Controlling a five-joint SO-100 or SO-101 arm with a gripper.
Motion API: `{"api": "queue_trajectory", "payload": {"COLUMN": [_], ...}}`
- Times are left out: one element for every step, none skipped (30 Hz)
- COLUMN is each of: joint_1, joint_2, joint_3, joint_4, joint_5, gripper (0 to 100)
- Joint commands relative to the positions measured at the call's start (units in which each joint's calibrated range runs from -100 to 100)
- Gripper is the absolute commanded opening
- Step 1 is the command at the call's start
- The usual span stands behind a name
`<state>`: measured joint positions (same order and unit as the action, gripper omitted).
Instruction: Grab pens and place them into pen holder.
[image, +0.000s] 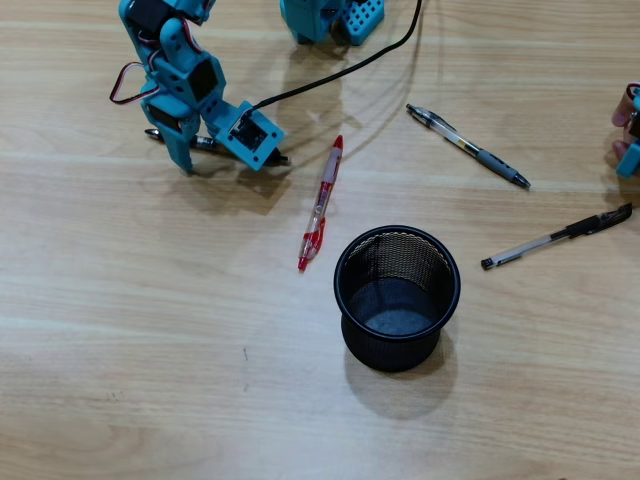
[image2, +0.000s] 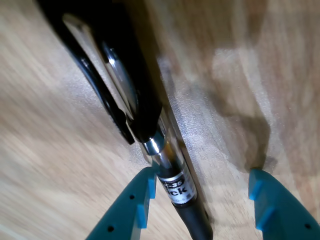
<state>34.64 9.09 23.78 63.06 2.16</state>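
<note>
My teal gripper (image: 205, 143) is at the top left of the overhead view, pointing down at the table. In the wrist view the gripper (image2: 202, 175) is open. A black pen (image2: 176, 189) with a silver band and a clip lies on the wood between the fingers, against the left finger (image2: 135, 200) and clear of the right one. Only the ends and part of the middle of this pen (image: 283, 158) show in the overhead view. A red pen (image: 322, 205), a clear grey pen (image: 467, 147) and a black capped pen (image: 557, 237) lie on the table. The black mesh pen holder (image: 342, 282) stands upright and looks empty.
The arm's teal base (image: 330, 20) and a black cable (image: 340, 75) are at the top. Another teal and pink object (image: 628, 130) shows at the right edge. The table is light wood.
</note>
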Motion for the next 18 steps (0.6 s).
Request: {"api": "queue_trajectory", "payload": {"joint_1": [0.71, 0.71, 0.71, 0.80, 0.80, 0.80, 0.80, 0.80, 0.80, 0.71, 0.53, 0.34, 0.25, 0.16, 0.07, 0.07, -0.02, -0.02], "joint_2": [-0.39, -0.39, -0.39, -0.39, -0.39, -0.39, -0.47, -0.47, -0.47, -0.56, -0.56, -1.07, -2.00, -3.27, -4.72, -6.50, -8.45, -13.04], "joint_3": [1.29, 1.92, 2.65, 3.19, 3.55, 3.55, 3.55, 3.64, 3.64, 3.46, 3.28, 3.01, 3.01, 3.01, 2.83, 2.74, 2.46, 1.74], "joint_4": [-1.69, -2.24, -2.87, -3.42, -3.78, -3.78, -3.69, -3.69, -3.69, -3.69, -3.60, -3.15, -2.96, -2.96, -2.96, -2.87, -2.24, 0.68], "joint_5": [-0.48, -0.48, -0.54, -0.54, -0.59, -0.64, -1.06, -1.43, -1.48, -1.53, -1.64, -1.74, -1.84, -1.84, -1.90, -1.95, -2.11, -3.31], "gripper": [19, 17, 13, 9, 6, 3, 1, 2, 2, 2, 2, 2, 2, 2, 2, 2, 2, 2]}}
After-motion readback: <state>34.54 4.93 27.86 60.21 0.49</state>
